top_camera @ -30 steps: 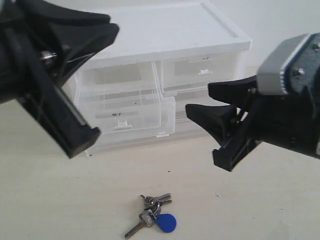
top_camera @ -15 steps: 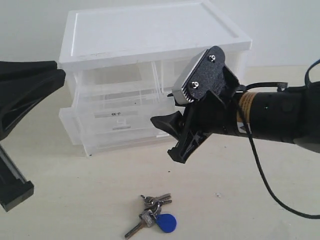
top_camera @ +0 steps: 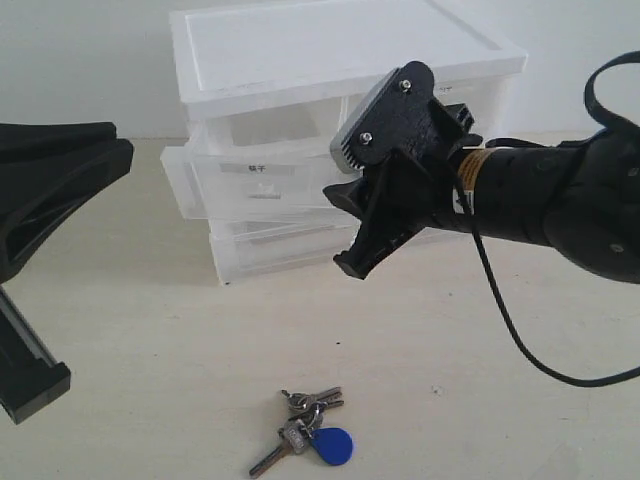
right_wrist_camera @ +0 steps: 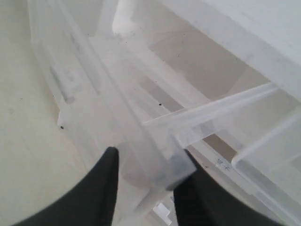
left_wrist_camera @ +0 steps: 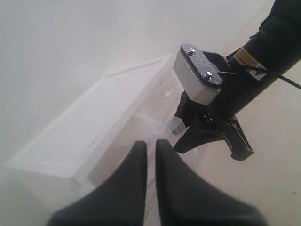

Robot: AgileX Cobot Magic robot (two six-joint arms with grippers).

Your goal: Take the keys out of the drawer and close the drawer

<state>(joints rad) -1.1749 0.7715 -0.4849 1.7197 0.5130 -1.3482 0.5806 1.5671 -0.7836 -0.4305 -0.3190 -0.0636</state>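
My right gripper (right_wrist_camera: 148,165) has its jaws apart astride the front corner of the drawer (right_wrist_camera: 141,127); I can't tell whether they press on the plastic. The drawer (top_camera: 255,180) stands pulled out of the cabinet (top_camera: 330,50). My left gripper (left_wrist_camera: 150,146) is pinched nearly closed on nothing, up off the table (top_camera: 150,330), away from the cabinet. The keys (top_camera: 305,432) lie flat on the table in front of the cabinet, below the right gripper (top_camera: 342,232) and well apart from it.

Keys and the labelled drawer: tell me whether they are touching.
Apart. The exterior view shows the keys lying on the table, with a stretch of bare tabletop between them and the drawer.
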